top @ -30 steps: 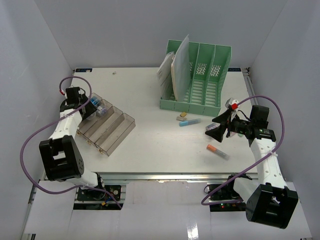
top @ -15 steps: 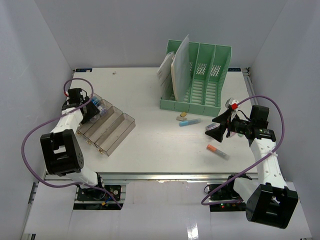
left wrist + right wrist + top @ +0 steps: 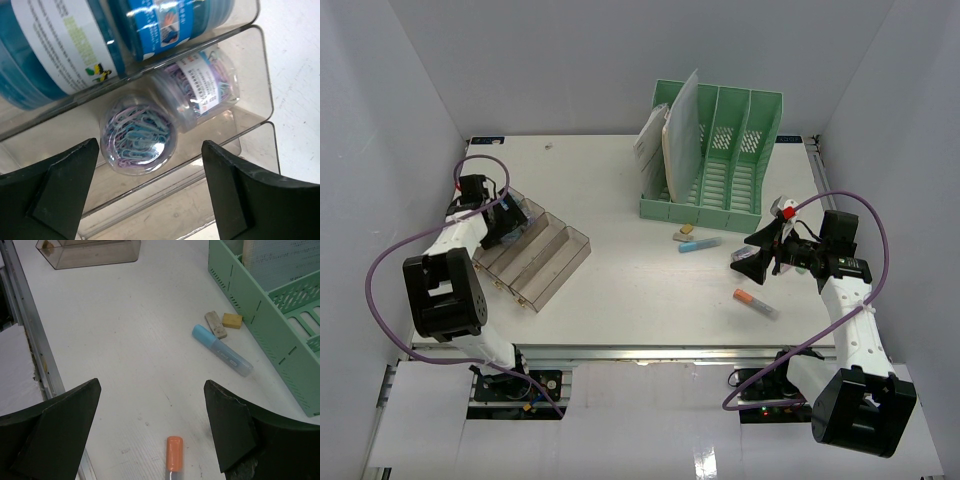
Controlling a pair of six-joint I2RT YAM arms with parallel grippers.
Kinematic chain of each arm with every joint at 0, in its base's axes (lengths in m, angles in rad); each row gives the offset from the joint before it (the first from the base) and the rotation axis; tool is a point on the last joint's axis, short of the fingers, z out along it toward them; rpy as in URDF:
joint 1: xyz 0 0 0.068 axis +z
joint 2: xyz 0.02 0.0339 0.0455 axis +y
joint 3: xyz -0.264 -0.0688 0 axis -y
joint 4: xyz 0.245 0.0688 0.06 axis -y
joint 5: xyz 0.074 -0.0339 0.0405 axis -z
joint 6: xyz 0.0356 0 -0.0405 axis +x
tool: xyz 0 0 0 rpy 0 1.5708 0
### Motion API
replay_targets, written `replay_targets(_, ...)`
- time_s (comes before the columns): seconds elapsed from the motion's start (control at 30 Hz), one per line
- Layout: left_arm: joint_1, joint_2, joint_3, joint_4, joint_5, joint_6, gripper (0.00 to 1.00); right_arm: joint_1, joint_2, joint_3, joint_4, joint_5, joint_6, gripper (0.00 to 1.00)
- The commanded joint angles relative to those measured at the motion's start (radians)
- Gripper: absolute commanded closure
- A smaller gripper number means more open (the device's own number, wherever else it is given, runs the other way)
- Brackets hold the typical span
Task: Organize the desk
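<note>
A green file rack (image 3: 715,160) stands at one o'clock, with papers (image 3: 670,140) leaning in its leftmost slot. Just at its six o'clock lie two erasers (image 3: 686,231) and a blue-capped marker (image 3: 700,244). An orange-capped marker (image 3: 756,303) lies at four o'clock. A clear stepped tray (image 3: 535,250) at nine o'clock holds two jars of paper clips (image 3: 165,120) and blue tubs (image 3: 30,75).

A: How does the left arm (image 3: 455,240) stand?
B: Stretched forward along the left side, left gripper (image 3: 147,165) pointing down, fingers spread wide.
A: And the right arm (image 3: 848,320)?
B: Elbow bent, right gripper (image 3: 150,415) pointing left and tilted down, jaws wide apart.
</note>
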Motion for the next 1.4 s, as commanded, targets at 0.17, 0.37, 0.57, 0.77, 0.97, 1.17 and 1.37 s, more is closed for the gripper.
replay_targets(0.17,0.005,-0.107,0.051,0.012,0.077,0.031,0.02,-0.008,-0.001,-0.004,0.019,0.016,-0.017,0.1)
replay_targets(0.37,0.005,-0.296,0.023,0.027,0.297,0.103,0.02,-0.006,0.016,-0.005,0.033,0.145,0.002,0.1)
replay_targets(0.57,0.005,-0.473,-0.149,0.131,0.539,0.061,0.02,0.007,0.054,0.009,0.075,0.411,0.118,0.09)
replay_targets(0.77,0.007,-0.513,-0.313,0.297,0.873,-0.114,0.02,0.158,0.108,0.035,0.093,0.745,0.18,0.1)
replay_targets(0.97,-0.029,-0.544,-0.411,0.424,0.98,-0.227,0.02,0.249,0.203,0.042,0.133,0.909,0.206,0.1)
replay_targets(1.17,-0.156,-0.589,-0.452,0.493,0.958,-0.262,0.02,0.258,0.29,0.06,0.149,0.96,0.196,0.1)
replay_targets(1.37,-0.322,-0.603,-0.527,0.607,0.879,-0.353,0.02,0.269,0.353,0.062,0.153,0.927,0.193,0.03)
